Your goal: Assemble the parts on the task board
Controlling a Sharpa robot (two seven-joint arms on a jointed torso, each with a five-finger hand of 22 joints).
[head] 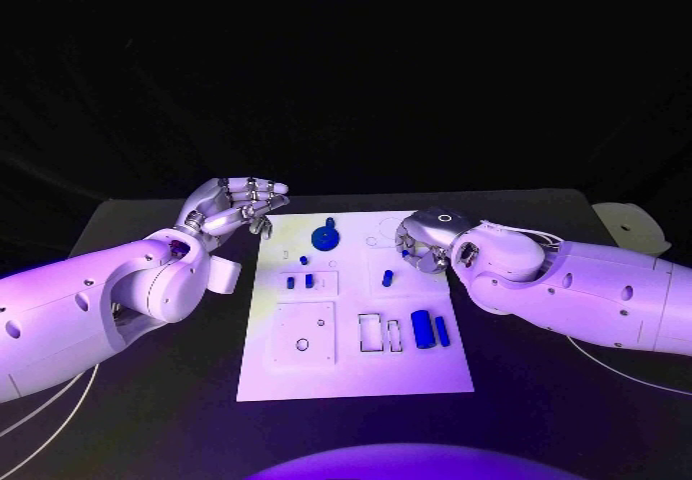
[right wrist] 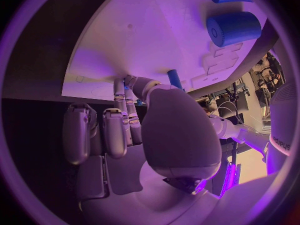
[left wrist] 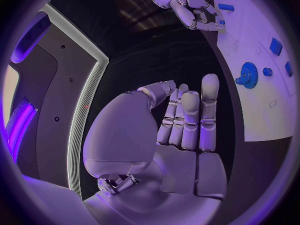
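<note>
Head view lays out the flat white rectangular task board (head: 355, 310) in the middle of the black table (head: 548, 380), with the small blue plastic parts spread over it: a round blue toothed gear (head: 326, 238) near the board's far edge, a thick blue cylinder (head: 423, 328) lying beside a thinner blue rod (head: 443, 333) near the right edge, and a short blue peg (head: 387, 277) standing mid-board close to the right hand (head: 428, 240). That silver many-fingered right hand sits over the board's far right corner, fingers curled downward towards the board; whether it grips anything I cannot tell. Right wrist view adds what the head view hides: the fingertips (right wrist: 128, 82) hang just above the board surface (right wrist: 150, 40), the blue peg (right wrist: 174, 78) rises just beside them, and the thick cylinder (right wrist: 234, 29) lies well apart near the board's edge. The silver left hand (head: 231, 208) hovers off the board's far left corner, above the table, near the gear. Left wrist view shows that hand's (left wrist: 169, 135) fingers straight, slightly apart and grasping nothing, with the toothed gear (left wrist: 250, 75) on the board (left wrist: 275, 120) beyond them and the right hand (left wrist: 194, 10) farther off.
</note>
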